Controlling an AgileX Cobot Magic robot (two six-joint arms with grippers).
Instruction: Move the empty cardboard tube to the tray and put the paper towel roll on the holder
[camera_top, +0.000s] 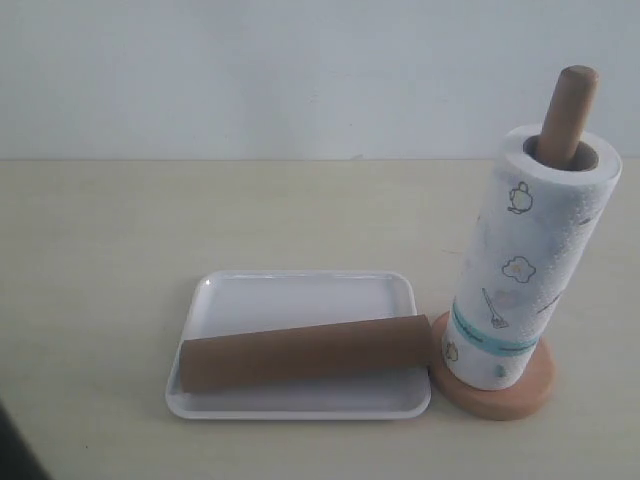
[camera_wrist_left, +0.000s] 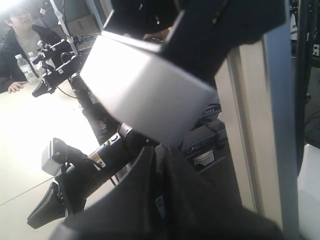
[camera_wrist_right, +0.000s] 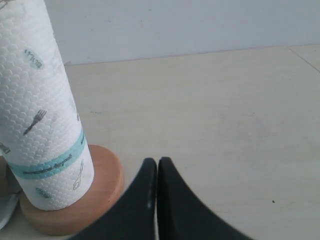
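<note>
The brown cardboard tube (camera_top: 306, 352) lies slantwise across the white tray (camera_top: 300, 292), one end resting over the tray's right rim. The paper towel roll (camera_top: 530, 260) stands upright on the wooden holder (camera_top: 497, 392), whose pole (camera_top: 567, 112) pokes out of the core. In the right wrist view the roll (camera_wrist_right: 42, 115) and the holder's base (camera_wrist_right: 95, 187) are close by; my right gripper (camera_wrist_right: 157, 165) is shut and empty beside the base, apart from it. My left gripper (camera_wrist_left: 162, 150) is shut, raised away from the table and facing the room. Neither gripper shows in the exterior view.
The table is pale beige with a white wall behind it. A dark shape sits at the lower left corner (camera_top: 15, 450) of the exterior view. The left wrist view shows other robot arms (camera_wrist_left: 80, 165), a metal post (camera_wrist_left: 265, 140) and a seated person (camera_wrist_left: 20, 35).
</note>
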